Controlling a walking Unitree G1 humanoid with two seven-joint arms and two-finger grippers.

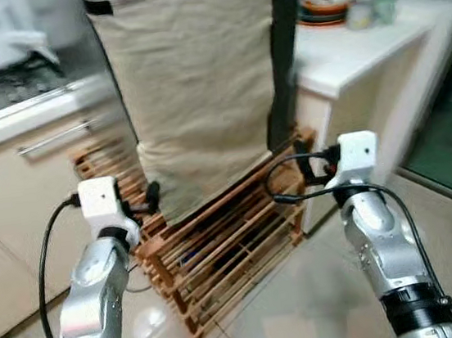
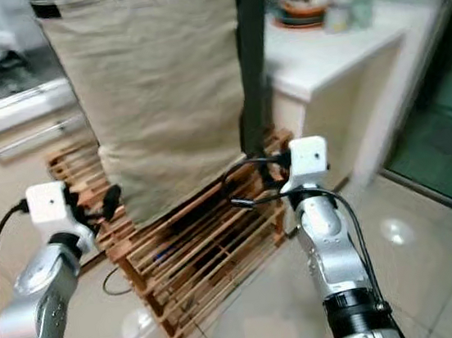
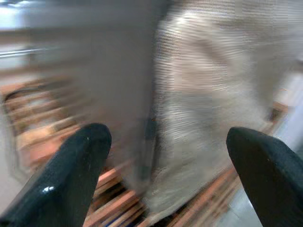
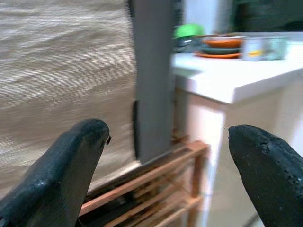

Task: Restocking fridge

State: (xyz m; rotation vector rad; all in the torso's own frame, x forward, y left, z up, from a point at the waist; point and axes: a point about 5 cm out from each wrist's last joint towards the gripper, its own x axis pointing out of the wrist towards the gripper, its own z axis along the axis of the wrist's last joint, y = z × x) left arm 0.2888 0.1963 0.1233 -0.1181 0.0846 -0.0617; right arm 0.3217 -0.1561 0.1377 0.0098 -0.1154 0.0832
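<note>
Fridge with a beige cloth over its front is standing on a wooden rack (image 1: 219, 244) at frame centre, ahead of the spread, empty left gripper (image 3: 165, 161) and right gripper (image 4: 165, 161).

Indoor light, floor glare, wrist views motion-blurred.
</note>
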